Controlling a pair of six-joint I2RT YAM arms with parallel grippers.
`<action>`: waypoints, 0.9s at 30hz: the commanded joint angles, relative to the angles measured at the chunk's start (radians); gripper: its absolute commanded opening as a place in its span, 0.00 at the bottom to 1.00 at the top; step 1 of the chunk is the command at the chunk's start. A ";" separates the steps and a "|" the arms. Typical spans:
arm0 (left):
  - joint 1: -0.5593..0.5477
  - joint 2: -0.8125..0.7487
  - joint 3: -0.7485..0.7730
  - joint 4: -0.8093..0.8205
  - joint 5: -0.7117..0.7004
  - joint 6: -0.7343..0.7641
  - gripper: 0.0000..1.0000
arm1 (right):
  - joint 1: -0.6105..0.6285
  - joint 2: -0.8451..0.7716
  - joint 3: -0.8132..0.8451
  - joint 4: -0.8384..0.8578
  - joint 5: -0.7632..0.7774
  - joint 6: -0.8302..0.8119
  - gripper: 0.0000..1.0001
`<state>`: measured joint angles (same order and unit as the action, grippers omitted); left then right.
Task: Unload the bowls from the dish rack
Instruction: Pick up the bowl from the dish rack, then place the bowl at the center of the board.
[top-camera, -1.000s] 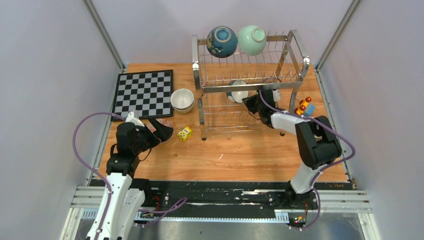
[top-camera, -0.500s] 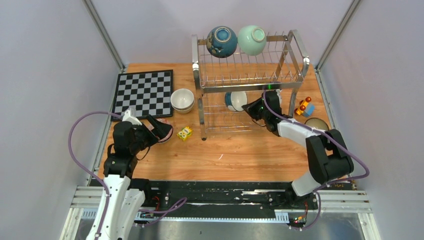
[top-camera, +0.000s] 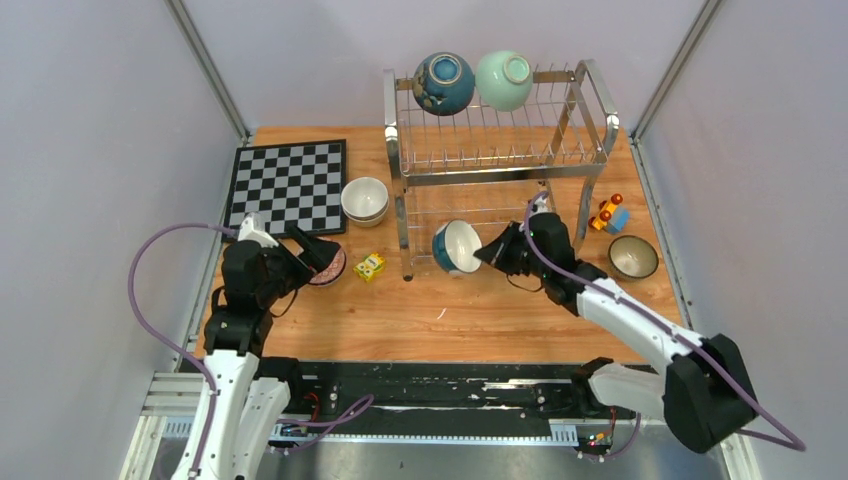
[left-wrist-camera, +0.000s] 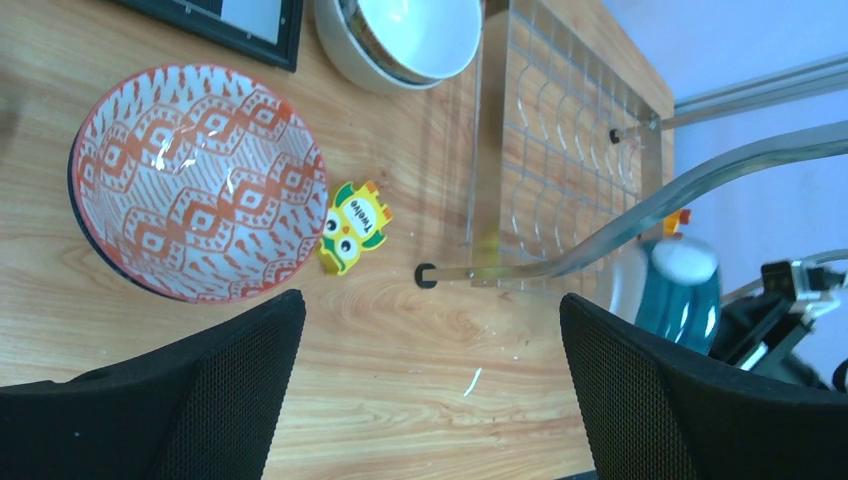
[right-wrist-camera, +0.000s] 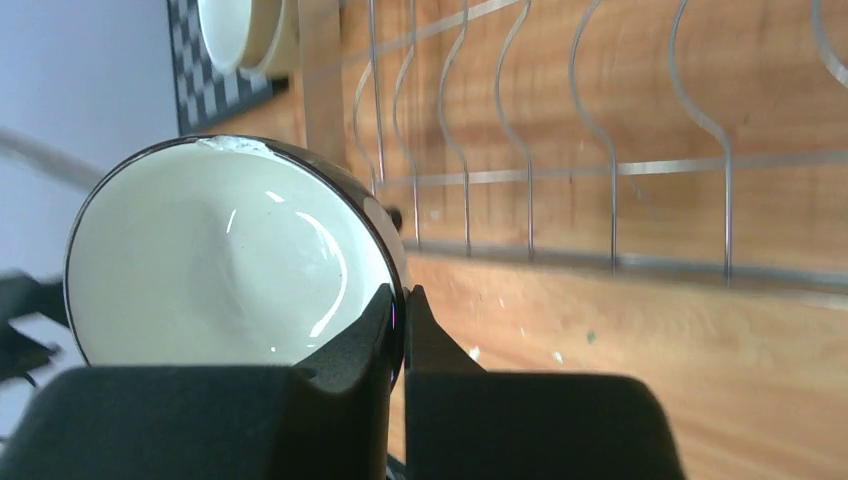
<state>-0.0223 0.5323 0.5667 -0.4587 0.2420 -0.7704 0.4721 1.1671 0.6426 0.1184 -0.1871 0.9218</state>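
One dark blue bowl (top-camera: 443, 83) and a mint green bowl (top-camera: 503, 80) are propped on the top tier of the wire dish rack (top-camera: 480, 175). A white-lined teal bowl (top-camera: 456, 247) is pinched by its rim in the right pincer (top-camera: 488, 251), tilted, seemingly clear of the lower tier. The left pincer (left-wrist-camera: 432, 320) is spread wide near a red-patterned bowl (left-wrist-camera: 195, 180) beside a yellow block (left-wrist-camera: 352, 225).

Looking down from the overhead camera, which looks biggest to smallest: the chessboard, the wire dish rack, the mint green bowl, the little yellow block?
1. dish rack, clearly largest
2. chessboard
3. mint green bowl; perched high, nearer the camera, so slightly flattered
4. yellow block, smallest
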 joint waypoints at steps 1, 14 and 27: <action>-0.003 0.004 0.063 0.033 -0.017 0.006 1.00 | 0.075 -0.154 -0.068 -0.139 -0.026 -0.133 0.00; -0.015 -0.075 0.108 -0.071 0.099 0.266 1.00 | 0.380 -0.471 -0.054 -0.605 0.215 -0.400 0.00; -0.493 -0.121 0.108 -0.226 -0.233 0.203 0.94 | 0.671 -0.261 0.024 -0.629 0.545 -0.473 0.00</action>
<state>-0.3805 0.4313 0.6575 -0.6003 0.2066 -0.5346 1.1130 0.8711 0.5999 -0.5423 0.2409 0.4873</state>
